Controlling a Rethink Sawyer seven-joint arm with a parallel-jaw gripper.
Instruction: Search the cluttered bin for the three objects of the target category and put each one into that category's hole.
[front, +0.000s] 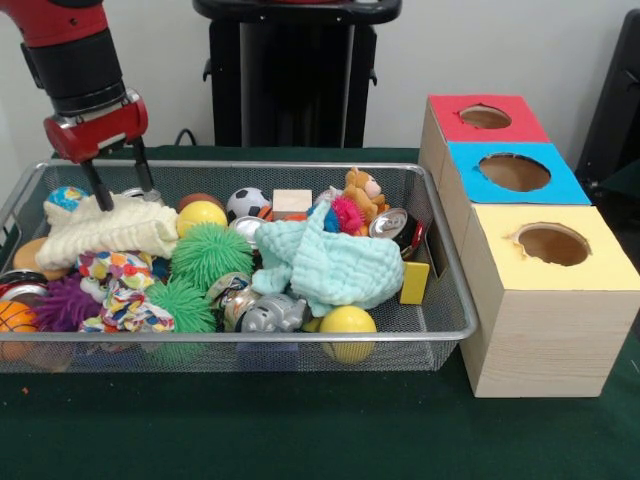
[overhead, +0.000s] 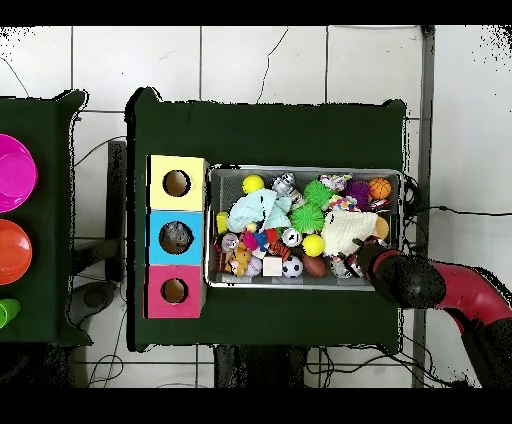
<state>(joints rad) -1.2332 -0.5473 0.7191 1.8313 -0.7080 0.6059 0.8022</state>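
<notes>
No crushed transparent plastic bottle can be made out in either view; if any are present, clutter hides them. The wide silver wire-mesh basket (front: 440, 325) sits on the green table (front: 300, 430), its left end cut off. The red-and-black pincer (front: 122, 185) stands released, its two dark fingers (front: 97, 185) touching a cream knitted cloth (front: 105, 230). Beside the basket are three pale wooden boxes; the round hole in the blue top (front: 514, 172) is the middle one. Two green spiky balls (front: 210, 255) and two yellow balls (front: 347, 322) are counted.
</notes>
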